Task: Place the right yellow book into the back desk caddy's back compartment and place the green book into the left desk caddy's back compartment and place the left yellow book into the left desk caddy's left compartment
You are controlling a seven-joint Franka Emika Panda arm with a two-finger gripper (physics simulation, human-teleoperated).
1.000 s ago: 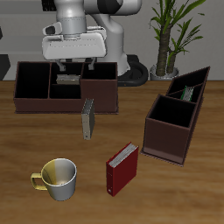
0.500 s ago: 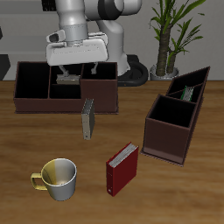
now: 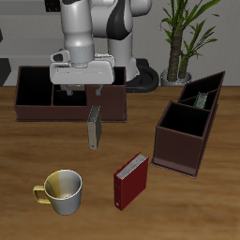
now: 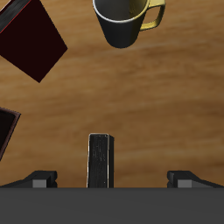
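The open, empty hand (image 3: 82, 94) hangs above the upright left yellow book (image 3: 93, 127), which is not yet placed; the green book (image 3: 198, 97) already sits in the left caddy (image 3: 178, 150).

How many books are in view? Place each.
4: the left yellow book upright before the back desk caddy, a red book beside the mug, a green book inside the left desk caddy, the right yellow book inside the back desk caddy, partly hidden by the gripper.

No readable text, labels or numbers appear anywhere.
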